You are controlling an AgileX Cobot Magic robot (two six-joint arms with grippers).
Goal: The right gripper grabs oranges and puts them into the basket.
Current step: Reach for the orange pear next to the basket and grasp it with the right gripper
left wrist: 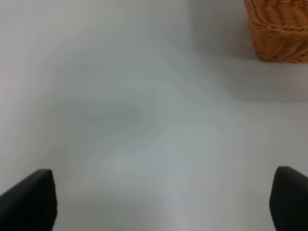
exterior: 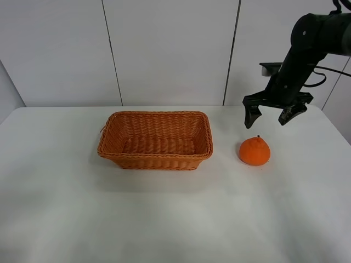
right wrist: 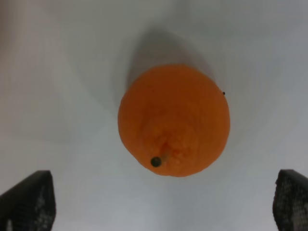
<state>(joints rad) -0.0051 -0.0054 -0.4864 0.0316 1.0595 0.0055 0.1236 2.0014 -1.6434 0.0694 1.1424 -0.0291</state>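
Observation:
The orange (exterior: 254, 151) sits on the white table to the right of the wicker basket (exterior: 155, 140). It fills the middle of the right wrist view (right wrist: 173, 120), knobby top and stem up. My right gripper (exterior: 269, 116) hangs open and empty above and slightly behind the orange, apart from it. Its fingertips (right wrist: 29, 199) show at the picture's lower corners. My left gripper (left wrist: 159, 202) is open and empty over bare table. A corner of the basket (left wrist: 281, 29) shows in its view. The left arm is out of the exterior view.
The basket holds nothing. A white panelled wall (exterior: 170, 49) stands behind the table's far edge. The table's right edge (exterior: 337, 129) runs close to the right arm.

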